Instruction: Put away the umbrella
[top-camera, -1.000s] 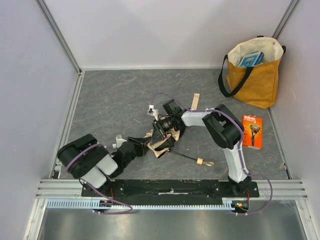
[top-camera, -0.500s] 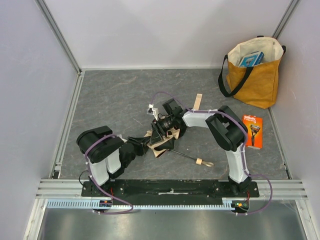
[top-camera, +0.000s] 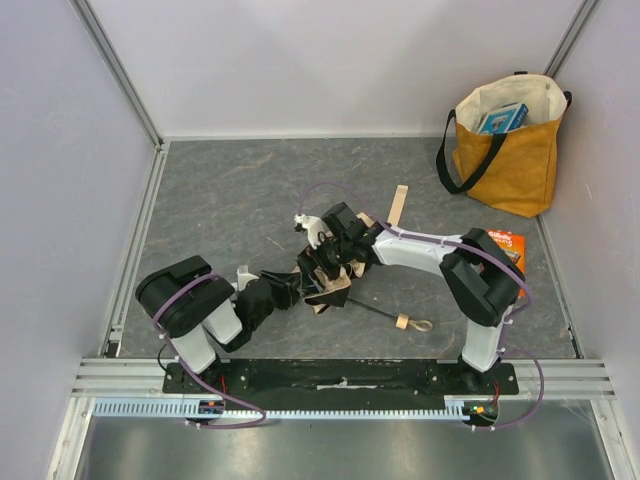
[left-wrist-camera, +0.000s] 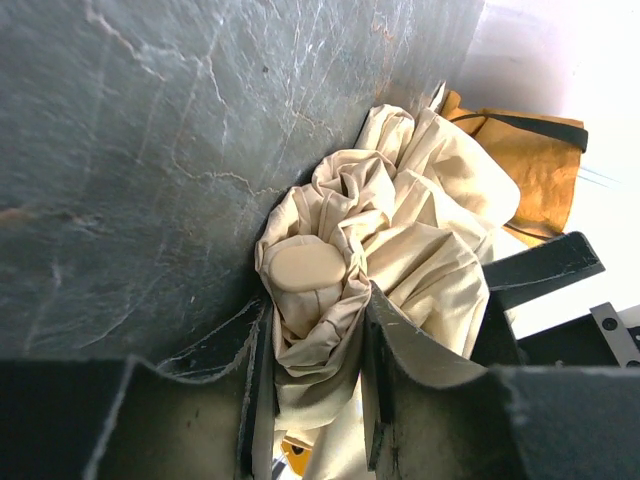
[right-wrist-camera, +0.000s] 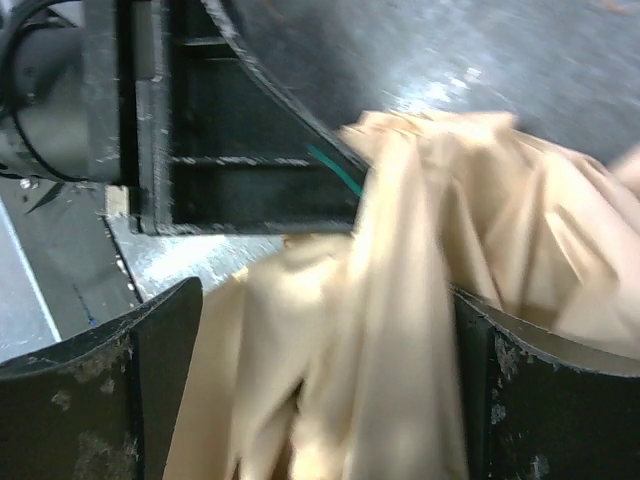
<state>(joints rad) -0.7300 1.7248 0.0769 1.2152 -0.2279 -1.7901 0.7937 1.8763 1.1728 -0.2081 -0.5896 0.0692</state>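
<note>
Grey stone-patterned counter (top-camera: 220, 200), walled on three sides by pale panels.

Both arms reach inward and meet near the counter's middle, towards the near edge.

Mustard-yellow tote bag with black straps (top-camera: 510, 160) stands upright in the far right corner, mouth open, with a blue box (top-camera: 503, 118) inside.

Compact umbrella of pale cream fabric (top-camera: 325, 288) lies on the counter between the two grippers, well apart from the bag. Its canopy is bunched and crumpled (left-wrist-camera: 420, 230). Its thin black shaft (top-camera: 370, 312) runs out to the right and ends in a small light wooden knob (top-camera: 402, 322) with a cord loop.

Left gripper (top-camera: 288, 292): fingers drawn in to a narrow gap, with a fold of the cream fabric pinched between them (left-wrist-camera: 315, 340).

Right gripper (top-camera: 325, 262): fingers spread wide, straddling a swathe of the fabric (right-wrist-camera: 320, 380). This view is blurred, so I cannot tell whether the fingers press on the cloth.

Orange razor pack (top-camera: 505, 245) lies flat near the right wall, partly hidden by the right arm's elbow.

Short pale strap of the umbrella lies just beyond the right arm.
</note>
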